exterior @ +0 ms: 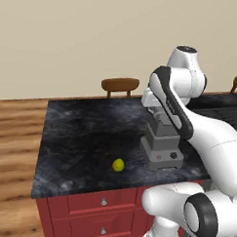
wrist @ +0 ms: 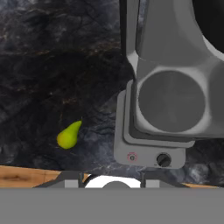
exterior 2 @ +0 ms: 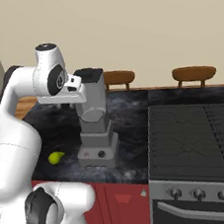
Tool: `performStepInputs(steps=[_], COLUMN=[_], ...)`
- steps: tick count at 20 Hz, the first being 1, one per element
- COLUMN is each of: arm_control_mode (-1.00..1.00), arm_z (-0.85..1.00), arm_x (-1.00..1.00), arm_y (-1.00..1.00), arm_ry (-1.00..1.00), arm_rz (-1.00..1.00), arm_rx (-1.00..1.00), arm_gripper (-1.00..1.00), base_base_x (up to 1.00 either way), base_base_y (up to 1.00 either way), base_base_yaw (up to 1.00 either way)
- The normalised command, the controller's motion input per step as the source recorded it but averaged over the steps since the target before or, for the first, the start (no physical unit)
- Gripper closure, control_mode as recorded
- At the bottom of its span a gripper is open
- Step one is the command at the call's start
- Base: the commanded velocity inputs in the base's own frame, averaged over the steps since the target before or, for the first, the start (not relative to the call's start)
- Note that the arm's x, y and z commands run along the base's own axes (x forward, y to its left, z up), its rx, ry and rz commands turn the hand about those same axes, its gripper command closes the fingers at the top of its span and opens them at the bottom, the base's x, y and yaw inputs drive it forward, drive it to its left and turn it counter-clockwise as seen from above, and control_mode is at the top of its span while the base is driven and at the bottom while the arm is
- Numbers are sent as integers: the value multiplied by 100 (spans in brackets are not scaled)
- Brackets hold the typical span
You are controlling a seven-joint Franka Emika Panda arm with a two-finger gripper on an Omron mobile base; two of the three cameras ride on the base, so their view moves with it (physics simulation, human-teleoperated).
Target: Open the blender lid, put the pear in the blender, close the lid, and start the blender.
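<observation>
Closest to the base cameras, the white arm rises in front of the blender, reaches up past its jar and bends so the wrist sits level with the jar's top on the pear's side. The fingers are open and empty, beside the jar and clear of the blender lid.

The main risk looks like a poor hold on the flat cap. It could slip and drop onto the tabletop beside the blender. A sideways pull on a lid stuck to the rim could drag or tip the tall jar with it.

The pear lies on the tabletop, well apart from the blender's base on its button side, near the front edge. A falling lid could knock it off.
</observation>
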Motion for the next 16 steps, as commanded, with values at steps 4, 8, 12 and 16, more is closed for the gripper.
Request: performStepInputs(steps=[4,8,12,16], arm_control_mode=[100,100,100,100], arm_z=[0,0,0,0], arm_x=[0,0,0,0], arm_y=[0,0,0,0], arm_ry=[0,0,0,0], arm_rz=[0,0,0,0], arm_rx=[0,0,0,0], arm_gripper=[-100,-100,-100,-100], base_base_x=[-3,-12,-3,0], base_base_y=[0,23,51,45], base_base_yaw=[0,0,-1,-1])
